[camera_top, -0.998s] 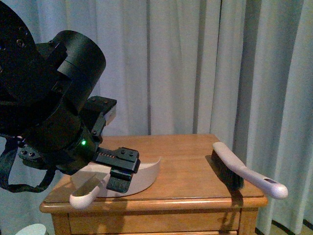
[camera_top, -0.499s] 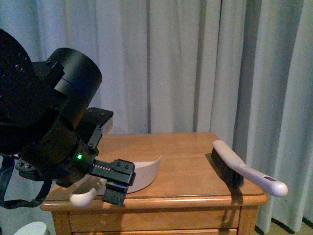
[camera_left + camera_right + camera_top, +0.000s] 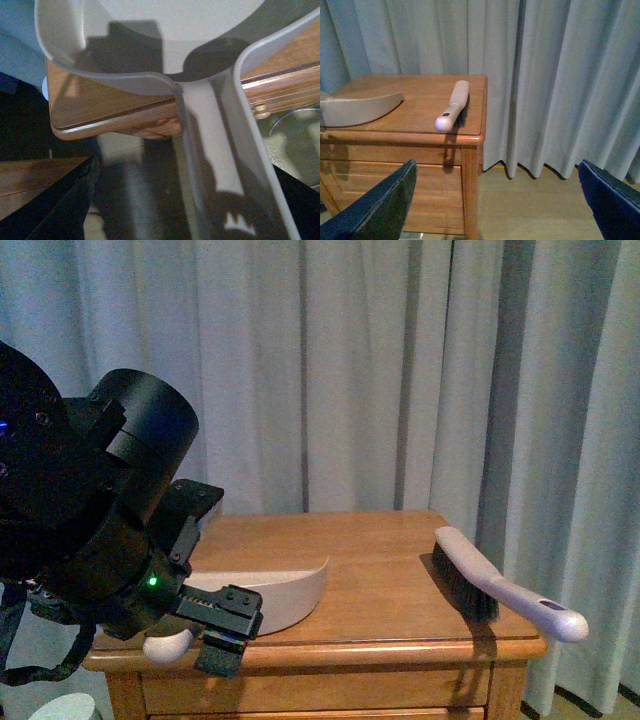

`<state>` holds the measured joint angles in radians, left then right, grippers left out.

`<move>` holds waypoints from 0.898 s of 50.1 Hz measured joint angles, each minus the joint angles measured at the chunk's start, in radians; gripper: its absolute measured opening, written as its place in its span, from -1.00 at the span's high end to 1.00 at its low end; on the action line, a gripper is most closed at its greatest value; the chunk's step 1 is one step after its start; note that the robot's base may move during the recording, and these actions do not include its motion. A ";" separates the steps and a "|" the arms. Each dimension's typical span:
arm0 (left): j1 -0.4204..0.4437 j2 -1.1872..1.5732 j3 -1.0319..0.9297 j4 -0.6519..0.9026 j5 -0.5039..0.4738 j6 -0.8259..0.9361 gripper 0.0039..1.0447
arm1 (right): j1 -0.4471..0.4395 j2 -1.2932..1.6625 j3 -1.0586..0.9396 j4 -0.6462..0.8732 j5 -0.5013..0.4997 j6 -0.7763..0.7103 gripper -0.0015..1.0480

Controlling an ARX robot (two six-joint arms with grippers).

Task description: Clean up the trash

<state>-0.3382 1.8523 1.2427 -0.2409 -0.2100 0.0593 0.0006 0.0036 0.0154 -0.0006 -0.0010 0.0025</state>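
Spread wide, the left gripper hangs at the front edge of the honey-brown wooden bedside table. Its dark fingers stand either side of a pale trough-shaped handle without closing on it. A second ago this gripper sat higher and further in over the tabletop. It has since sunk and drawn back to the table's front left corner.

The small crumpled white tissue wad, the trash, shows in none of the views, so its place cannot be told.

On the table's left half lies the smooth beige plastic dustpan, shallow, with a curved raised wall. Its round-ended handle juts past the table's front edge, and it has not shifted. On the table's right side rests the hand brush, with black bristles under a pale glossy plastic back. Its knob-ended grip overhangs the table's front right corner, unchanged too.

The right gripper is well apart from the table, out beyond that front right corner, with its fingers far apart around nothing. Behind the table hangs a pale grey pleated cloth curtain.
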 joint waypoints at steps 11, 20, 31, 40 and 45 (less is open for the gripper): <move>0.001 0.000 0.000 0.003 0.001 0.008 -0.47 | 0.000 0.000 0.000 0.000 0.000 0.000 -0.86; 0.001 0.000 0.000 0.003 0.015 0.008 0.11 | 0.000 0.000 0.000 0.000 0.000 0.000 -0.86; 0.003 0.000 0.000 0.003 0.020 0.006 0.46 | 0.000 0.000 0.000 0.000 0.000 0.000 -0.86; 0.007 -0.003 -0.004 0.008 0.023 0.006 0.47 | 0.000 0.000 0.000 0.000 0.000 0.000 -0.86; 0.013 -0.019 -0.012 0.029 0.027 0.005 0.47 | 0.000 0.000 0.000 0.000 0.000 0.000 -0.86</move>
<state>-0.3256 1.8336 1.2308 -0.2123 -0.1825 0.0643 0.0006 0.0036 0.0154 -0.0006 -0.0010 0.0025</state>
